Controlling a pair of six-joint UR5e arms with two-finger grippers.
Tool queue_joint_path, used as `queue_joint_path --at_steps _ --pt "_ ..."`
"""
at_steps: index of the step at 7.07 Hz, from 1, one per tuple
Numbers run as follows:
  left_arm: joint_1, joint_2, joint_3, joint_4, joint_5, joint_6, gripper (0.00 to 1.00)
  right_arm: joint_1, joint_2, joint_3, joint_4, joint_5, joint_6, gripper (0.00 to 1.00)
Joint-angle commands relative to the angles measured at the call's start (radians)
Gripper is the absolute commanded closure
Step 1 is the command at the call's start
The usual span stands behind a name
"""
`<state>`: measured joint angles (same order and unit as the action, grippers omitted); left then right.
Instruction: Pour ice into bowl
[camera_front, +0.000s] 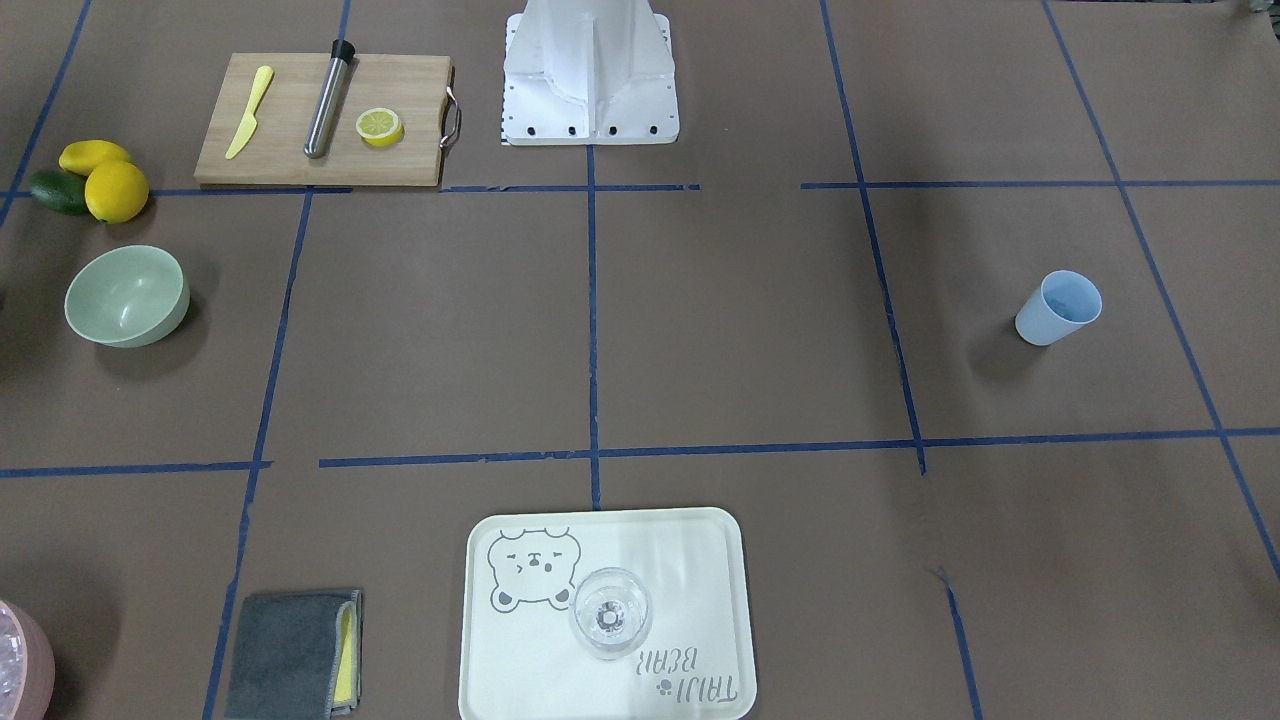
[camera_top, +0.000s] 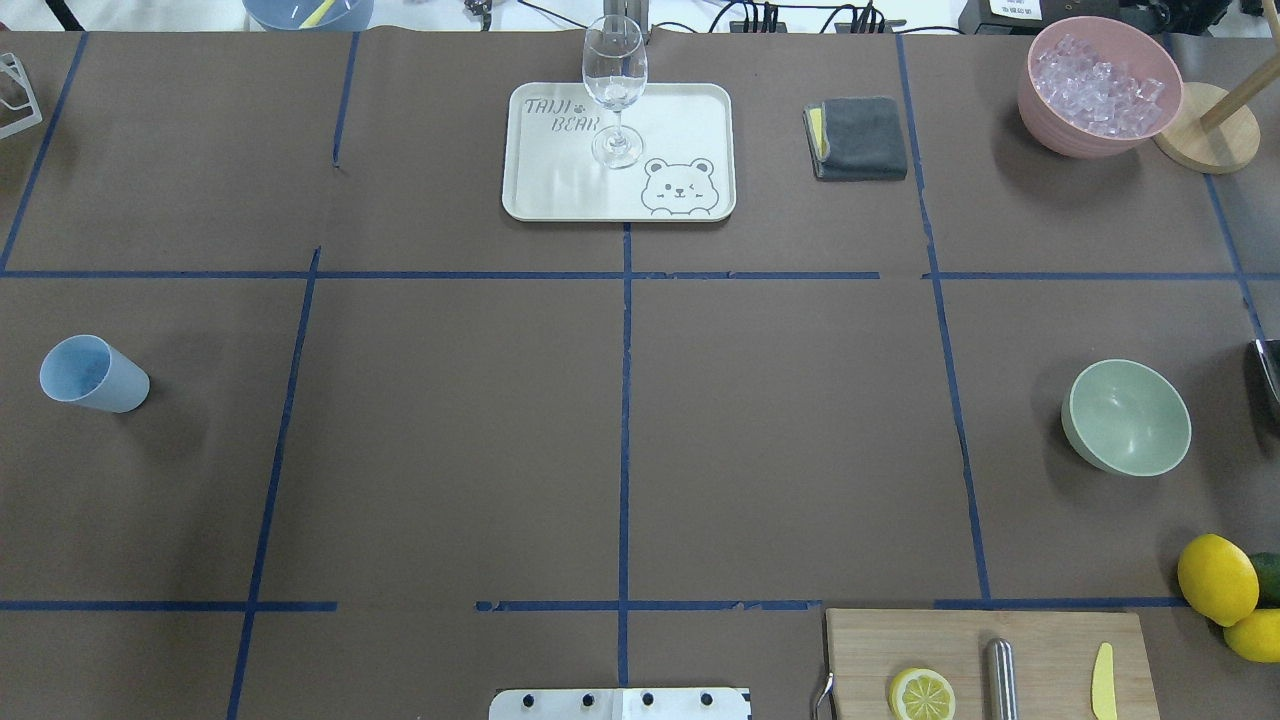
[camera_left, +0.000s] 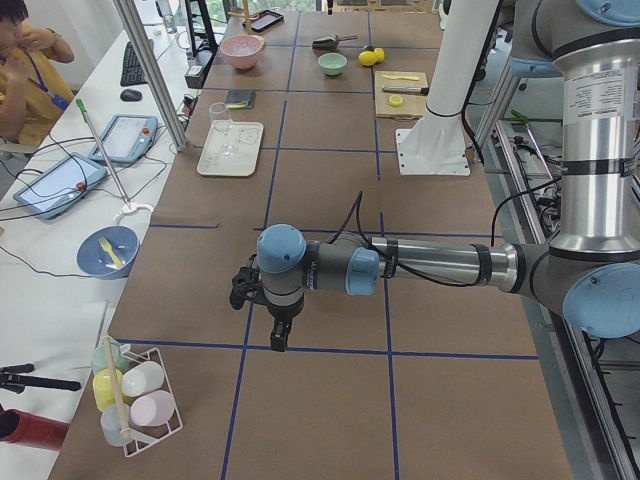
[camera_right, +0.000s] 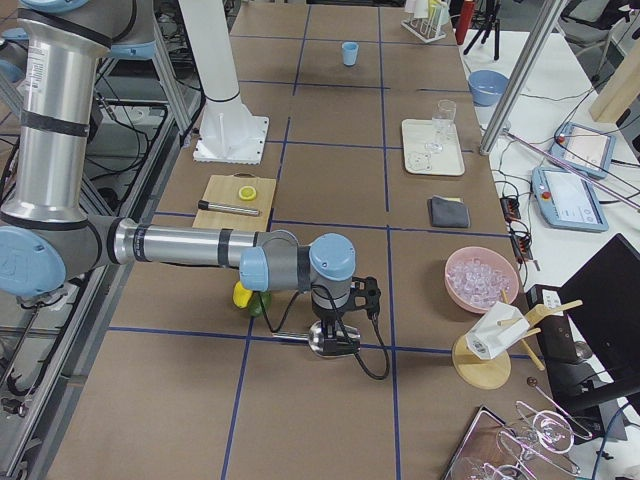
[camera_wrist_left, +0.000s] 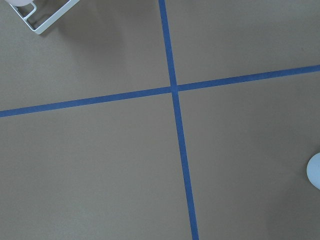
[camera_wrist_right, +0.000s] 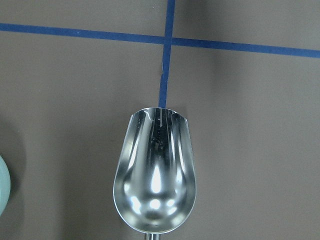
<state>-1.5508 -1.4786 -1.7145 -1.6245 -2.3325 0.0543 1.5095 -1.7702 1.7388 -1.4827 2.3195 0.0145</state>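
The pale sage-green bowl stands upright with nothing in it on the robot's right side of the table; a sliver of its rim shows in the right wrist view. The ice is in the pink bowl. A shiny metal scoop, with nothing in it, lies under my right gripper, its handle running out of the wrist view. I cannot tell whether that gripper is open or shut. My left gripper hovers low over bare table near the light blue cup; its state cannot be told.
A pink container of clear cubes and a wooden stand are at the far right. A tray holds a wine glass, beside a grey cloth. A cutting board carries a knife, metal rod and lemon half; lemons lie near the bowl.
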Motion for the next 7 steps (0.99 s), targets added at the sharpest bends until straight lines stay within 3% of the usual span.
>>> queue_joint_path --at_steps 1,7 --pt "0.0 0.001 -0.003 -0.001 0.001 0.006 0.0 0.0 0.0 0.001 0.001 0.001 0.001 0.0" --pt "0.0 -0.002 -0.013 -0.002 -0.001 -0.001 0.0 -0.022 0.033 0.053 0.008 0.0 0.019 0.0"
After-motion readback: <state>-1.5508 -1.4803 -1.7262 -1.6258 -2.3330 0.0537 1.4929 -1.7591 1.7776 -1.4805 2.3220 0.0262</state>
